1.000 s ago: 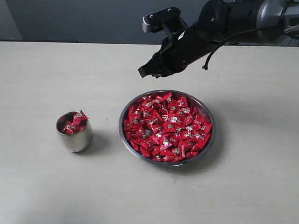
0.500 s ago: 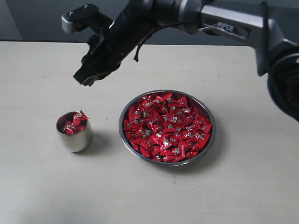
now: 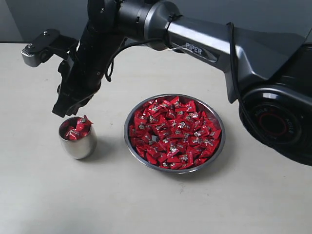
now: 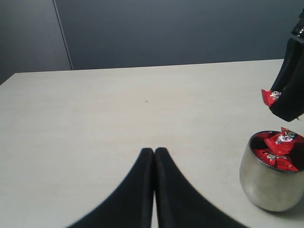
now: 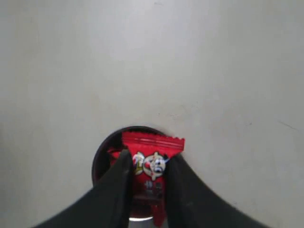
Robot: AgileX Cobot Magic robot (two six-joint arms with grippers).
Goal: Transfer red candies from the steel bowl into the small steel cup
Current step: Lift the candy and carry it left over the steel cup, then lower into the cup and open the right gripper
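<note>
Here, the right gripper [image 3: 64, 110] was clenched on one red candy [image 5: 151, 160] and hung just above the small steel cup [image 3: 78, 141], over its rim at about 11 o'clock in the exterior view. The cup stood upright on the table [image 3: 44, 195] at 9 o'clock of the steel bowl [image 3: 224, 134], apart from it, and the bowl held the heap of red candies [image 3: 173, 131]. The left gripper [image 4: 154, 159] was pressed closed with nothing held.

The pincer [image 5: 149, 159] pinches a red candy [image 5: 152, 144] (silvery marks) above the steel cup [image 5: 100, 155].
</note>
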